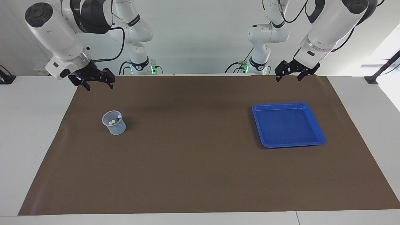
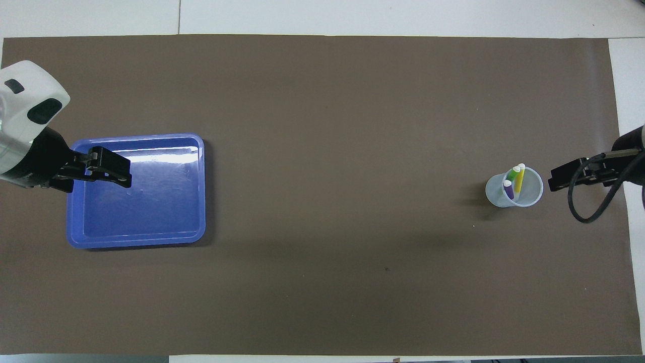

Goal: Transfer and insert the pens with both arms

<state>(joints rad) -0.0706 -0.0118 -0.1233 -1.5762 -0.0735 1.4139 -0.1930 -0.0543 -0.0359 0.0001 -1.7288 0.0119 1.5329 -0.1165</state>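
the purple, green and yellow pens (image 2: pixel 515 180) stand in the clear cup (image 1: pixel 114 122) toward the right arm's end of the counter, so the blue tray (image 1: pixel 317 134) lies bare; right gripper (image 1: pixel 97 82) and left gripper (image 1: pixel 290 73) wait raised, jaws open and empty

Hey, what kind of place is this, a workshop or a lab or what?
Most likely a robotics lab test bench. Two white arms hang raised over a plain table covered by a brown mat, bearing only staged props: a blue tray and a clear cup holding three pens. Both the left gripper and right gripper are empty.
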